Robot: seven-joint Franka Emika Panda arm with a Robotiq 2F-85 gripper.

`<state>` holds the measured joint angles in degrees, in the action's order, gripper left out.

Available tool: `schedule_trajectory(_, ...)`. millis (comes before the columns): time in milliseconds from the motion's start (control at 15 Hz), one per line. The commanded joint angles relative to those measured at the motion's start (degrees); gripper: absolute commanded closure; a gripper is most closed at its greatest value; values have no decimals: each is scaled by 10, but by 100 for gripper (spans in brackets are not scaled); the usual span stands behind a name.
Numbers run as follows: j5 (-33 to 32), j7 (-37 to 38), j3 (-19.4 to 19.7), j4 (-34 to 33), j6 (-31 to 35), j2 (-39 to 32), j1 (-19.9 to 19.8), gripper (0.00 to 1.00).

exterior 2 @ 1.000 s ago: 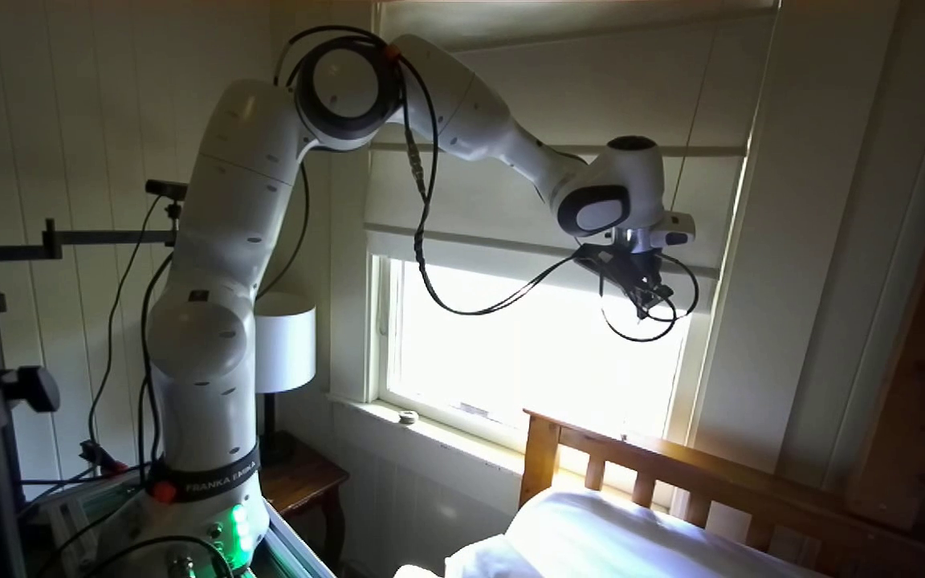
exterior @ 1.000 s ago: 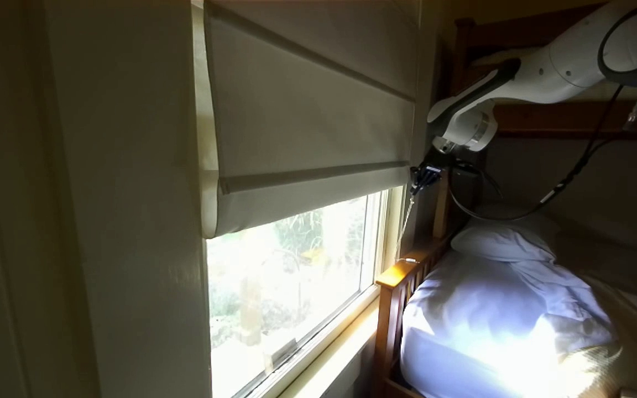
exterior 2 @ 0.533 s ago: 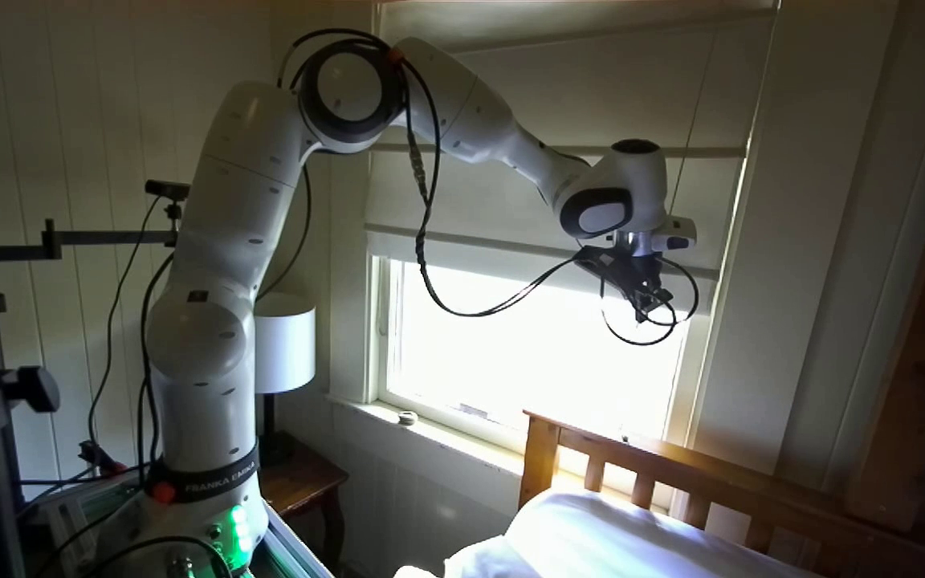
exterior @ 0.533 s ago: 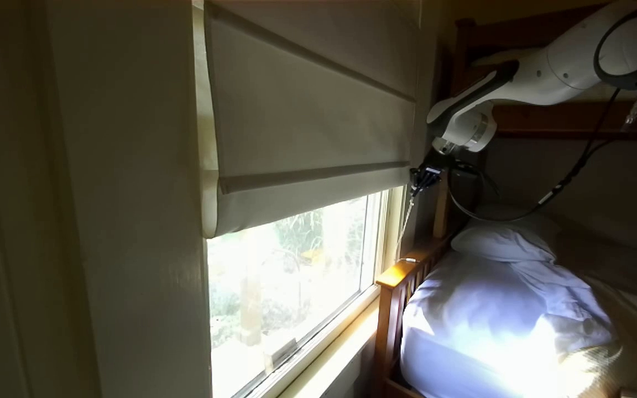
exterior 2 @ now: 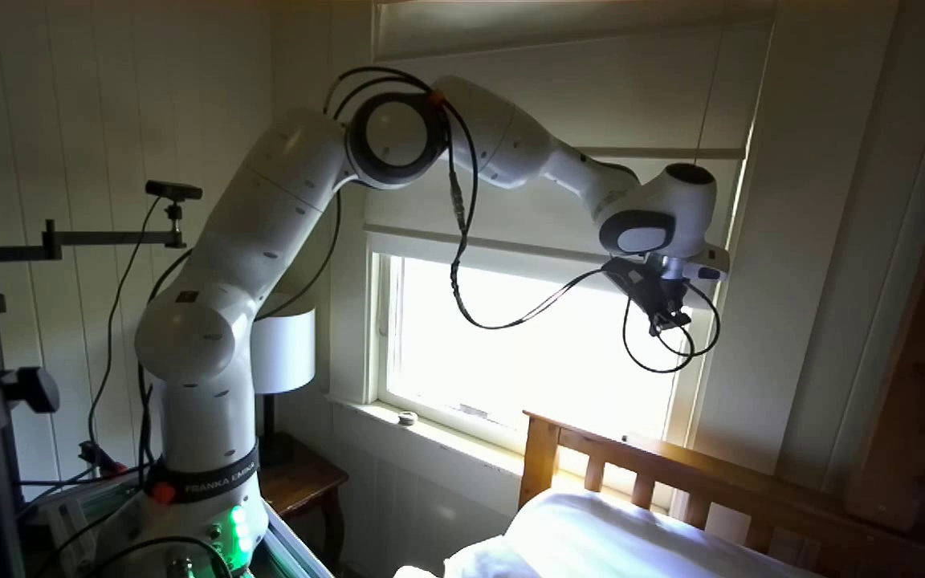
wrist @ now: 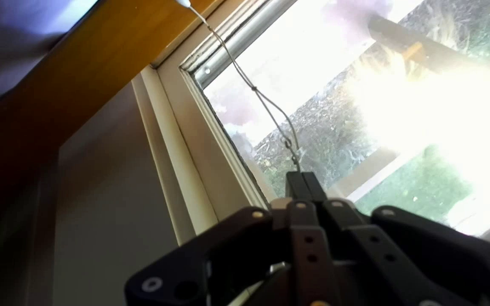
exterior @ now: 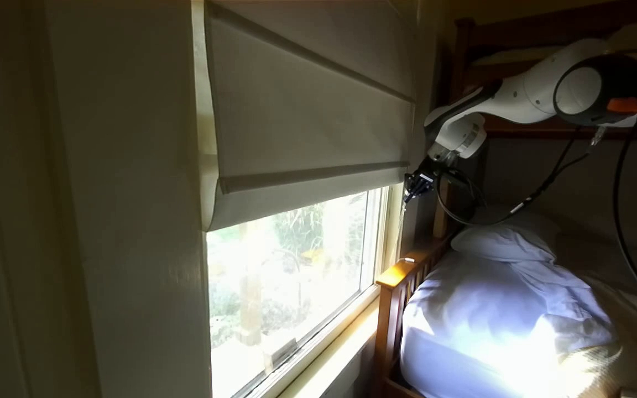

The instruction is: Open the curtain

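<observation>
Curtain [exterior: 313,116] partway down the window [exterior: 291,287], your claw [wrist: 306,184] pinched on a thin cord [wrist: 254,88].
The curtain hangs in broad folds over the upper part of the window in both exterior views, bright light filling the glass below it. You have the claw near the curtain's lower corner on the bed side (whether the two touch, you can't tell). Wrist view: fingertips [wrist: 296,186] pressed together, cord coming out between them. From there the cord runs doubled, knotted in places, to a white knob [wrist: 183,2] seen against the wooden bed rail [exterior: 399,271]. White bedding [exterior: 484,298] lies beside the rail. Your arm [exterior 2: 398,136] stands bent at the elbow, its far end in front of the window; a lamp [exterior 2: 284,349] is on a small table [exterior 2: 306,480] near its base.
</observation>
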<state>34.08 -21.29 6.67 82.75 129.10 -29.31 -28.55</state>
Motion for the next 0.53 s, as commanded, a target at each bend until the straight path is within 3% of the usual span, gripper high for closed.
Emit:
schedule_trajectory(0,-2,15,-11,-37,-56,-80,-19,100)
schedule_trajectory(467,20,58,-9,-16,-82,-114,-32,100)
